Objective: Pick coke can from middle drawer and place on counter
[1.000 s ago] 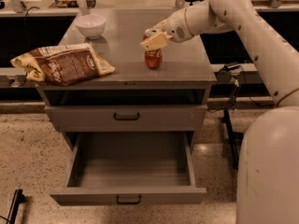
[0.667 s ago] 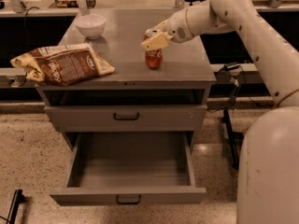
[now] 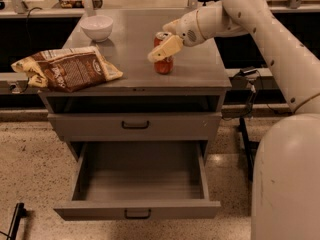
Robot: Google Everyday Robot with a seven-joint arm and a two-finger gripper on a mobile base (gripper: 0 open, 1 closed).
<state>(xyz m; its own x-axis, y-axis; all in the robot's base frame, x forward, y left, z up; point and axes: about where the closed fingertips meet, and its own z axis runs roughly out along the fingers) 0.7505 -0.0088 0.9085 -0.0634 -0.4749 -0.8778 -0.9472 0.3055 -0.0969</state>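
Observation:
The coke can (image 3: 164,64) stands upright on the grey counter (image 3: 130,41), right of its middle and near the front edge. My gripper (image 3: 163,48) reaches in from the right and sits around the can's upper half, hiding part of its top. The middle drawer (image 3: 137,204) is pulled fully out below; its grey inside shows nothing in it.
A white bowl (image 3: 97,27) stands at the counter's back left. A brown-and-yellow chip bag (image 3: 65,69) lies at the front left, overhanging the edge. The upper drawer front (image 3: 135,125) is shut. My white arm (image 3: 280,49) and base fill the right side.

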